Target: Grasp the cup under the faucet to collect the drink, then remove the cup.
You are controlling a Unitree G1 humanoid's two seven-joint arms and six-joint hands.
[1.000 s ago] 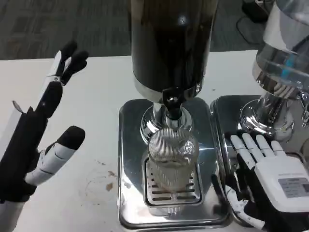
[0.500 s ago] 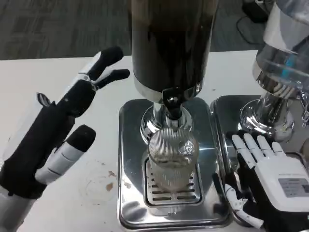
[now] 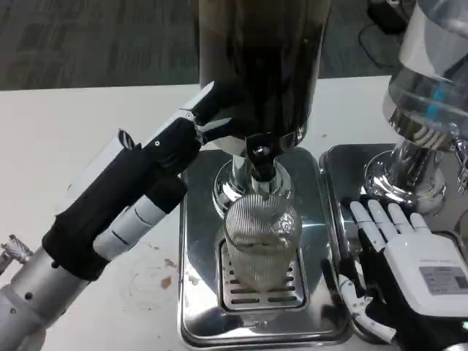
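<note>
**Cup under the tap, neither hand on it yet**

Cup (image 3: 260,238), ribbed and clear, stands on the drip grate (image 3: 262,292) directly beneath the faucet (image 3: 260,161) of the dark drink dispenser (image 3: 262,66).

Left hand (image 3: 157,175) reaches in from approx 8 o'clock of the cup, fingers stretched toward the dispenser base at 11 o'clock; fingertips (image 3: 219,110) look close to the dark body w/ nothing in them, contact can't be told. Right hand (image 3: 398,270) sits at 3 o'clock of the cup on the neighbouring steel tray (image 3: 340,175), fingers extended and apart, holding nothing, just beside the cup's tray (image 3: 197,322) but not touching the cup.

Step, as I judge it: approach, pre-grasp. Next move prob. takes the left hand to the faucet lever, w/ the cup standing unheld on the grate.
</note>
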